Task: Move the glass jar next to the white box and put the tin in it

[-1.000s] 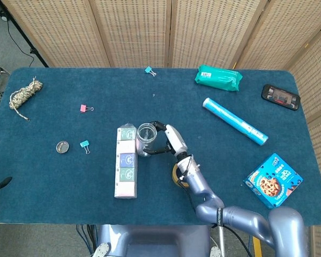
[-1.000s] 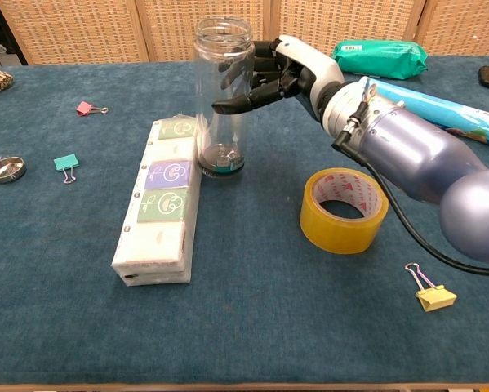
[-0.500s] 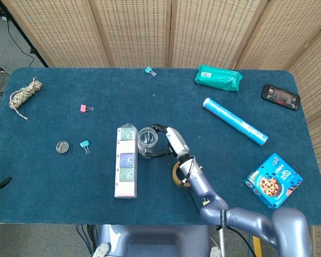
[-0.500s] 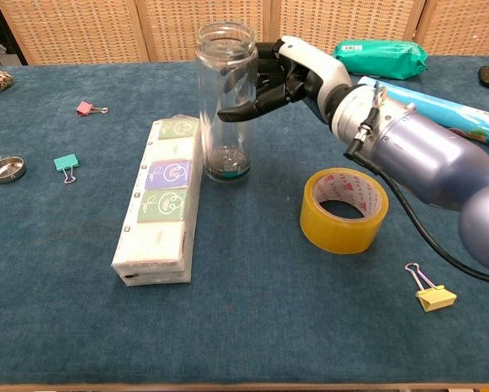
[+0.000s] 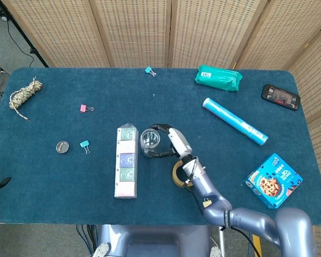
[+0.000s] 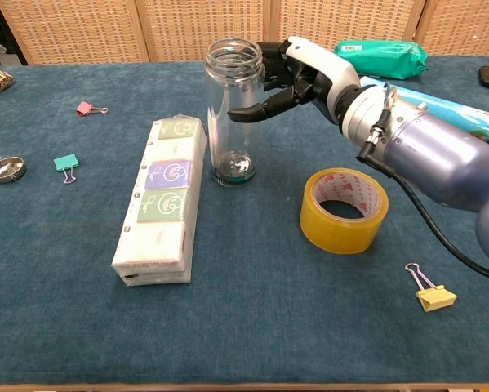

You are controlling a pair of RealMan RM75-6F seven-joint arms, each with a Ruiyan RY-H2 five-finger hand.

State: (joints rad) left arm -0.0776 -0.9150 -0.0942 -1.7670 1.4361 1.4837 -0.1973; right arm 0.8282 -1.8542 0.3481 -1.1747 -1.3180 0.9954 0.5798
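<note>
The clear glass jar (image 5: pixel 149 140) (image 6: pixel 234 114) stands upright and lidless on the blue table, close beside the right side of the long white box (image 5: pixel 126 161) (image 6: pixel 162 200). My right hand (image 5: pixel 171 142) (image 6: pixel 297 77) grips the jar around its middle, with the thumb across the front and the other fingers behind the glass. A small round metal tin (image 5: pixel 62 146) (image 6: pixel 6 169) lies open side up, far to the left of the box. The head view shows the fingertips of my left hand.
A yellow tape roll (image 5: pixel 177 174) (image 6: pixel 344 210) lies under my right forearm, with a yellow binder clip (image 6: pixel 430 294) nearer the front. A teal clip (image 5: pixel 84 144) lies beside the tin and a pink clip (image 5: pixel 83 108) further back. A blue tube (image 5: pixel 234 121), green packet (image 5: pixel 218 77) and cookie box (image 5: pixel 273 179) lie to the right.
The right hand has shifted the jar slightly to the right and nearer, along the white box. The jar, upright a second ago, still stands straight.
</note>
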